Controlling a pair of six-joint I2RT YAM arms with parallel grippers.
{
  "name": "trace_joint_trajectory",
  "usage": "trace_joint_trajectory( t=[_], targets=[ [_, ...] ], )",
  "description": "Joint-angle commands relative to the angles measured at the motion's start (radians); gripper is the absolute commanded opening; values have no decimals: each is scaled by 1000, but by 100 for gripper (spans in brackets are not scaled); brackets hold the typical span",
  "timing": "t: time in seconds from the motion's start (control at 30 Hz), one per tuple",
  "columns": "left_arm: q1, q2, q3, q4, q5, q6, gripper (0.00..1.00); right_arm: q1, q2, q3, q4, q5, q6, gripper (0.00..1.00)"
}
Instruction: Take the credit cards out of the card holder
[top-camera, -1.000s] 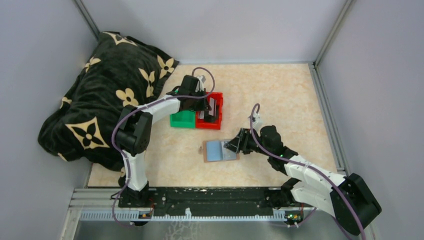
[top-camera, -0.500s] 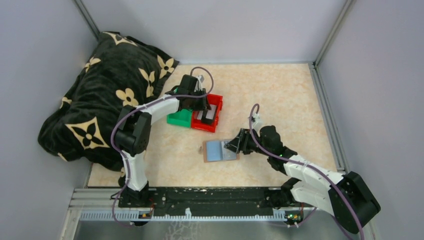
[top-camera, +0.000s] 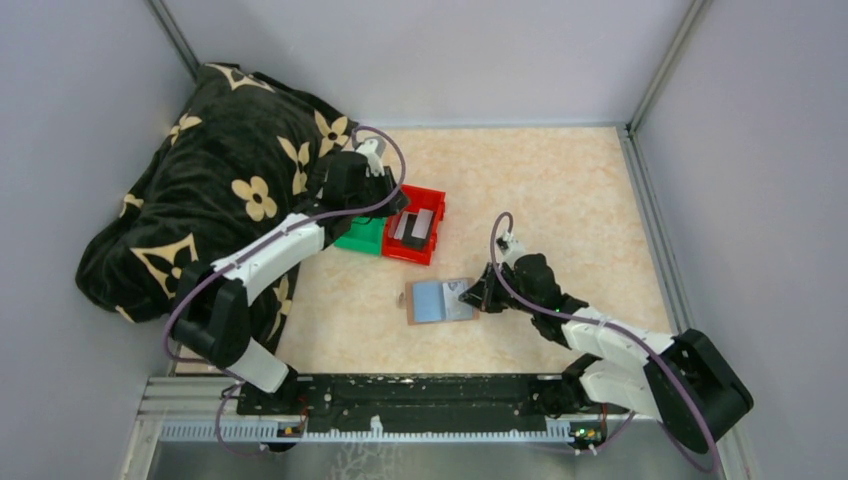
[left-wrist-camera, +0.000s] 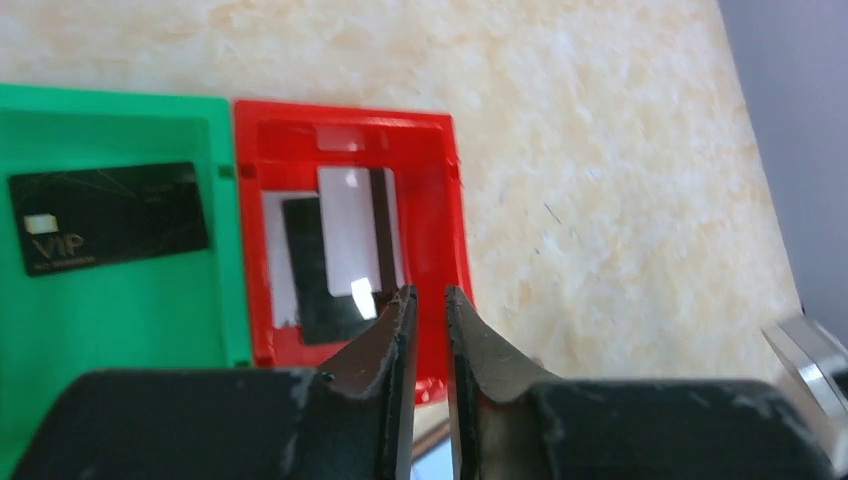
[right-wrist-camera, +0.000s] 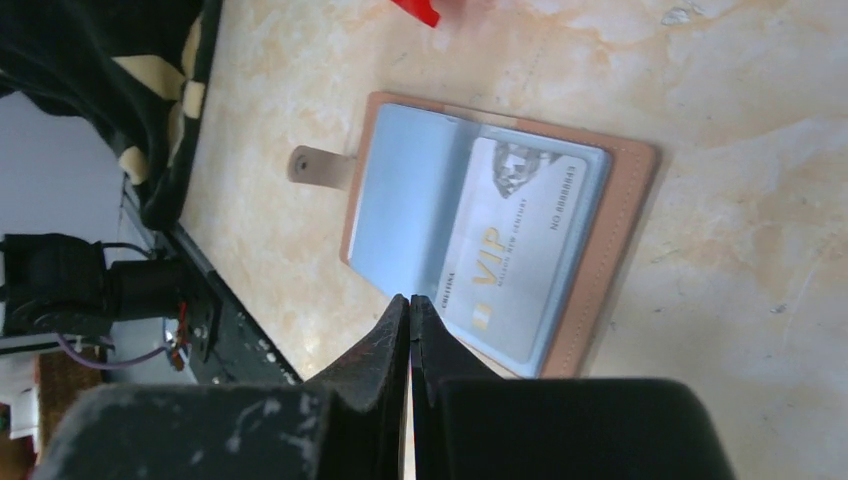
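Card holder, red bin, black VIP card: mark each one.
card holder (right-wrist-camera: 405, 195): right wrist view, pale blue inner pocket.
red bin (left-wrist-camera: 445, 230): left wrist view, its right wall.
black VIP card (left-wrist-camera: 110, 215): left wrist view, middle of its face.

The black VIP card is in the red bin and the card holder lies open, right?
No, the black VIP card is in the green bin, as the left wrist view shows; the card holder does lie open.
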Motion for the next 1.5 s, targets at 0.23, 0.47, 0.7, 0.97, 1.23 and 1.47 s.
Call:
trace_joint_trajectory(
  t=[0.23, 0.47, 0.7, 0.97, 1.23, 1.47],
  targets=[
    [-272, -187, -447, 367, -73, -185, 22, -7, 75, 17, 37, 80, -56, 0],
    [-289, -273, -642, 602, 28, -319, 99, -8, 9, 12, -30, 142, -85, 0],
    [-301, -184, -704, 833, 196, -385, 97, -8, 25, -6, -19, 150, -93, 10],
    [-339, -56, -713, 914, 227, -411, 78, -8, 58, -45, 18, 172, -87, 0],
    [-367, 35, -739, 945, 187, -415, 78, -8, 92, -70, 47, 172, -91, 0],
    [-366, 60, -754, 945, 166, -411, 78, -8, 160, -90, 137, 121, -68, 0]
  ],
)
